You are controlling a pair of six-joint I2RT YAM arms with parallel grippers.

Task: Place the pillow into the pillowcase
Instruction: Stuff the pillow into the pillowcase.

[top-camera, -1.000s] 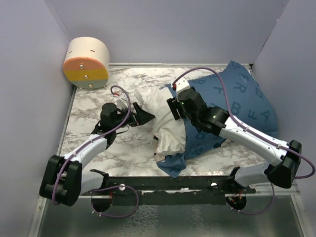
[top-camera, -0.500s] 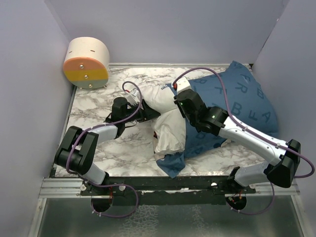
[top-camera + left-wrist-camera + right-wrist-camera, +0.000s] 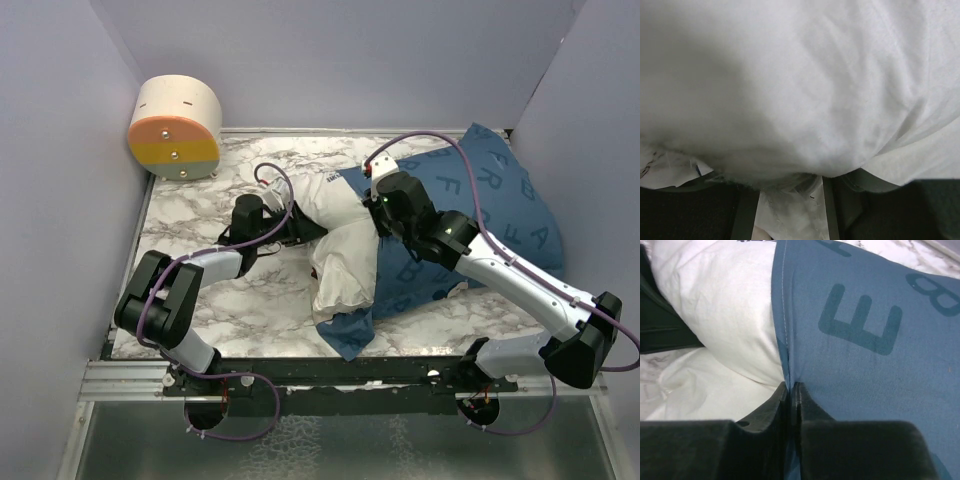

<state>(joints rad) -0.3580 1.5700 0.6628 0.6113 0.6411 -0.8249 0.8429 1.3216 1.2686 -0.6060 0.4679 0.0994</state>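
Note:
The white pillow (image 3: 345, 255) lies mid-table, its right part inside the dark blue pillowcase (image 3: 490, 210); its left end sticks out. My left gripper (image 3: 300, 228) is pressed into that bare left end. In the left wrist view the pillow (image 3: 790, 75) fills the frame, and bunched white fabric sits between the jaws of the left gripper (image 3: 787, 200). My right gripper (image 3: 380, 200) is at the pillowcase's open edge, on top. In the right wrist view, the right gripper (image 3: 790, 385) is shut on the hem where the pillowcase (image 3: 865, 340) meets the pillow (image 3: 725, 305).
A cream drum with orange and yellow bands (image 3: 175, 127) lies at the back left corner. Purple walls close in the marble table (image 3: 200, 210) on three sides. A black rail (image 3: 330, 372) runs along the near edge. A loose flap of pillowcase (image 3: 350, 335) hangs toward it.
My left arm reached right into the pillow's end and its jaws narrowed on the fabric. My right gripper closed on the pillowcase hem and shifted slightly right.

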